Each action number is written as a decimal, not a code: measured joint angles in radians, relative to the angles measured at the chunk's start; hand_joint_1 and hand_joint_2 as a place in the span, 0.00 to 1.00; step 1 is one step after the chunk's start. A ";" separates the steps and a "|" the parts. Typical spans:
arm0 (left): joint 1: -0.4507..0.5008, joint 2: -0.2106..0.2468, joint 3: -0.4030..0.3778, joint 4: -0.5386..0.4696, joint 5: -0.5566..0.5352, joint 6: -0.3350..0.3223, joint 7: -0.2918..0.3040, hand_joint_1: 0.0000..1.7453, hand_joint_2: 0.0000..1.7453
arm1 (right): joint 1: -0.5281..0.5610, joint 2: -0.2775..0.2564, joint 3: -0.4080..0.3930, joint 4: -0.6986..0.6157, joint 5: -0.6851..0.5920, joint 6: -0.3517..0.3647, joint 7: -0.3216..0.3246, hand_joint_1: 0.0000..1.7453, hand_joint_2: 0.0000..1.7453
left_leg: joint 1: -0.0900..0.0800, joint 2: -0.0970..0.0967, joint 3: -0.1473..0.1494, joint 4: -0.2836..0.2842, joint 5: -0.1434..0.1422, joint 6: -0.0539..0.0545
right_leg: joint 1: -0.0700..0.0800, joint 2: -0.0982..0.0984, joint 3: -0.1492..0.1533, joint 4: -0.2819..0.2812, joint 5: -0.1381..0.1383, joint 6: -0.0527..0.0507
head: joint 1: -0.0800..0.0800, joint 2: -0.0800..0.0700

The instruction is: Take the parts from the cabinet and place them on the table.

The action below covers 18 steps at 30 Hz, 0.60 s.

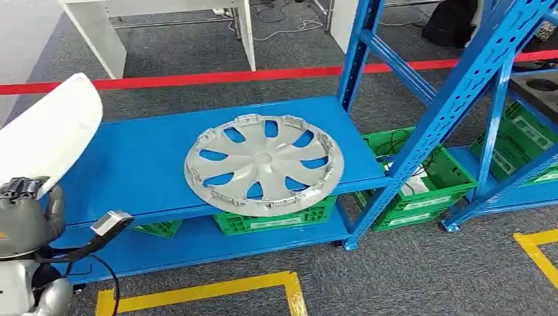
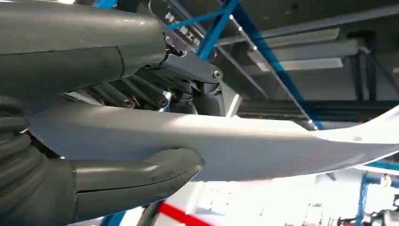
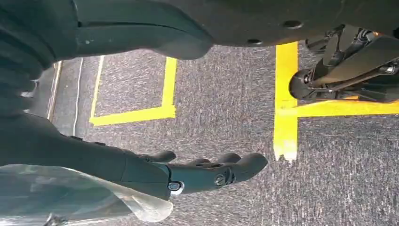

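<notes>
Head view has my left hand down at the lower left with a white curved panel sticking up out of it, so that part is off the rack and in the air. On the left wrist cam the grip is pretty clear: the thick grey thumb sits on one face of the panel and the darker fingers press on the opposite face, panel sandwiched between them and running well out past the hand.

The silver hubcap lies flat on the blue shelf of the rack, near the front edge and slightly overhanging it, well apart from my left hand. Green crates sit on the lower shelf level underneath and to the right.

Right wrist cam shows my right hand hanging over grey carpet with yellow floor tape, fingers stretched out fairly straight, nothing in them.
</notes>
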 joint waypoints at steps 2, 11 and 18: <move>0.001 0.002 0.000 -0.024 0.000 0.000 -0.023 1.00 1.00 | 0.000 0.000 0.002 -0.001 0.000 -0.001 0.000 0.00 1.00 | 0.000 0.000 0.000 0.000 0.000 0.000 | 0.000 0.000 0.000 0.000 0.000 0.000 | 0.000 0.000; 0.018 -0.003 -0.001 -0.058 0.000 0.000 -0.030 1.00 1.00 | -0.002 0.000 0.008 -0.002 -0.004 -0.003 -0.003 0.00 1.00 | 0.000 0.000 0.000 0.000 0.000 0.000 | 0.000 0.000 0.000 0.000 0.000 0.000 | 0.000 0.000; 0.033 -0.006 -0.018 -0.057 0.005 0.000 -0.017 1.00 1.00 | -0.002 0.000 0.009 -0.002 -0.007 -0.005 -0.005 0.00 1.00 | 0.000 0.000 0.000 0.000 0.000 0.000 | 0.000 0.000 0.000 0.000 0.000 0.000 | 0.000 0.000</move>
